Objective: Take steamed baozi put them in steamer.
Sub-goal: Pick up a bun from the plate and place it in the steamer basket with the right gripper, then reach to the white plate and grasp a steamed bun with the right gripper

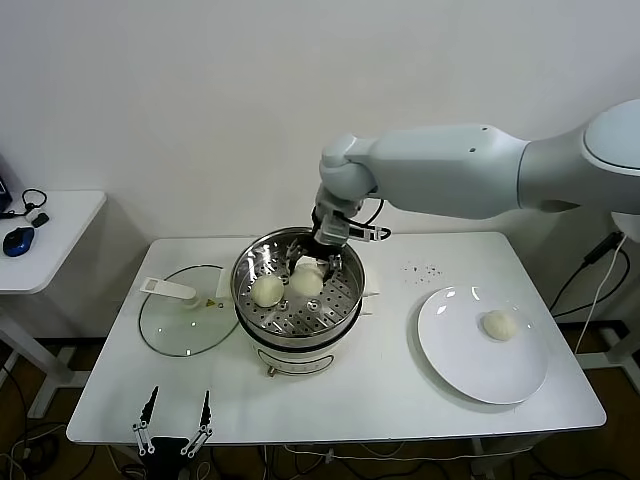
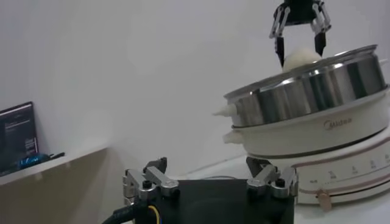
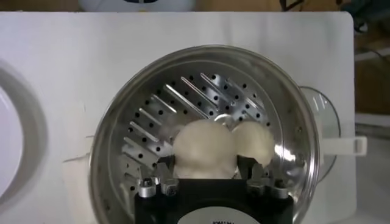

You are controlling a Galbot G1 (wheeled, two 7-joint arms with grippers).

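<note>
lifting away risks dragging the bun against its neighbour in the steamer, since the right gripper brackets it with narrow jaws.

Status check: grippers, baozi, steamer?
Right gripper over steamer, fingers straddling a baozi. Second baozi inside; one on plate. Left gripper parked low, open.

The steamer carries the brand name "Midea" in grey lettering on its white base, legible in the left wrist view. Small markings near the base's lower edge are too small to read.
</note>
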